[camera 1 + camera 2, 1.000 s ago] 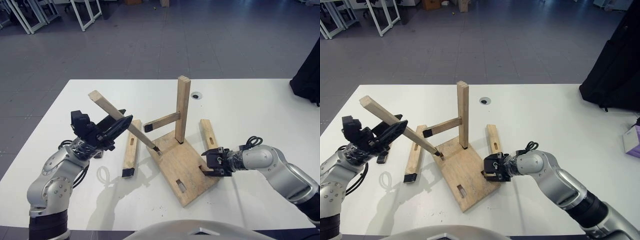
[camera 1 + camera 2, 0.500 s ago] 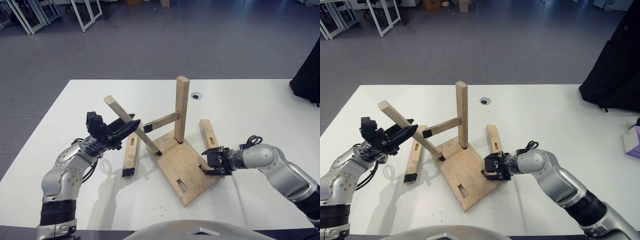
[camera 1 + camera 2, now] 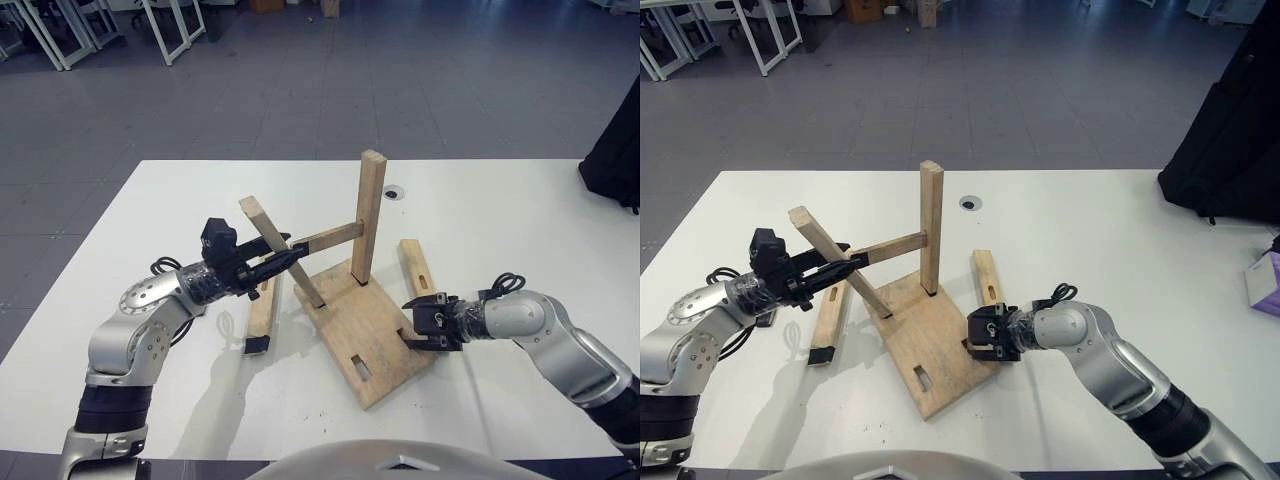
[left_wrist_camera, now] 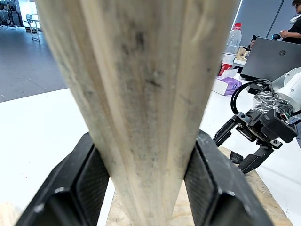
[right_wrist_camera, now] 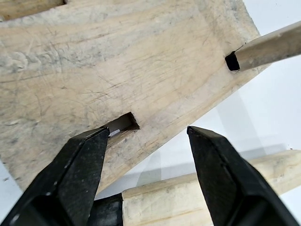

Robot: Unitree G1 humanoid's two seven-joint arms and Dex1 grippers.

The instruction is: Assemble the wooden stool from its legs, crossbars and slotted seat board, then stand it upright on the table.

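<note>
White counter (image 3: 520, 210) bears the seat board (image 3: 365, 335) with an upright leg (image 3: 367, 215); our left claw (image 3: 288, 252) clamps a tilted leg (image 3: 260, 222), our right claw (image 3: 425, 326) gapes at the board's edge.

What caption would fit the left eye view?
Left fingers clamp a slanted leg standing on the seat board; right fingers open at its edge.

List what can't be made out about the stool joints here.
- Foot of the slanted leg: head views, too small to tell if it sits in a slot of the seat board.
- Free end of the crossbar: head views, hidden behind the left pincer.
- Slot under the held leg: left wrist view, blocked by the leg itself.
- Contact of the right pincer with the board: right wrist view, touch unclear.
</note>
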